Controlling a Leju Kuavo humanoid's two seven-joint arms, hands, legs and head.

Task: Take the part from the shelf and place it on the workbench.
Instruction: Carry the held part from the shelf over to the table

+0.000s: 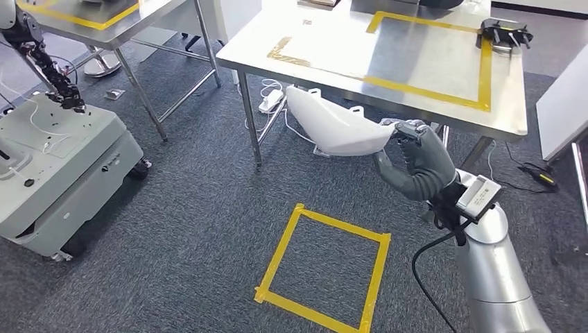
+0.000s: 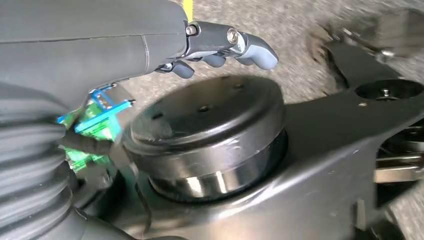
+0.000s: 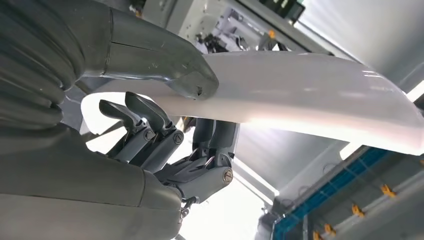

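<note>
The part (image 1: 333, 125) is a long, white, curved plastic shell. My right hand (image 1: 414, 166) grips it at its right end and holds it roughly level, in the air just in front of the steel workbench's (image 1: 326, 48) near edge, about at the height of the top. In the right wrist view the thumb (image 3: 165, 65) presses on one face of the part (image 3: 310, 95) and the dark fingers (image 3: 150, 130) curl under the other. My left hand (image 2: 220, 47) hangs down over the carpet, its fingers loosely stretched out and holding nothing.
A yellow tape rectangle (image 1: 484, 76) marks the workbench top, and a black object (image 1: 505, 32) lies at its far right corner. On the carpet lie a yellow tape square (image 1: 326, 267) and a white power strip (image 1: 272, 99). A grey wheeled machine (image 1: 55, 166) stands left, a white panel (image 1: 561, 104) right.
</note>
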